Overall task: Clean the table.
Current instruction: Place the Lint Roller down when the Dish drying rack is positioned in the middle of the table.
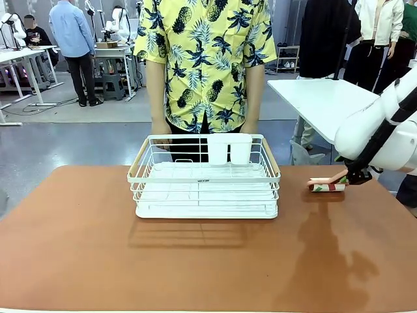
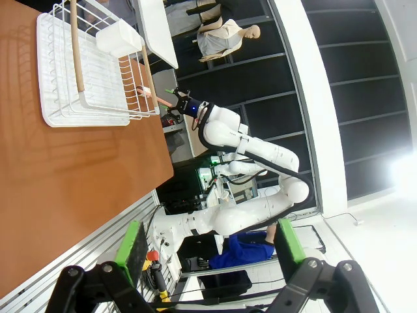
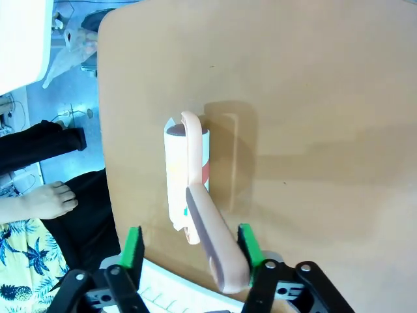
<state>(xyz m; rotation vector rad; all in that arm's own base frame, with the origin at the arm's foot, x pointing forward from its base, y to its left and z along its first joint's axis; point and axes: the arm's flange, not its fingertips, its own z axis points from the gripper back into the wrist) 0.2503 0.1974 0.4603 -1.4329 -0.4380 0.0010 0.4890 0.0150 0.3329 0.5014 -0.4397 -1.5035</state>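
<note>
Right gripper (image 3: 189,244), black with green pads, sits nearest: jaws apart, straddling the pale pink handle of a lint roller (image 3: 189,189) with a white, red-marked roll. Handle rests against the right pad, with a wide gap to the left one, so it looks unclamped.

Risks, as I judge them:
- Roller lies near the far right edge of the wide reddish-brown matte table (image 1: 78,248). A nudge from a finger could push it off.
- Handle runs slightly askew between the fingers, so closing off-centre could twist it out.
- Person in a yellow pineapple-print shirt stands at the far side with both hands down by the dish rack.

Outward: white wire dish rack (image 1: 205,176) sits mid-table, well apart from the roller. Left gripper (image 2: 208,244) hangs off the near table edge, jaws apart, nothing between them.
</note>
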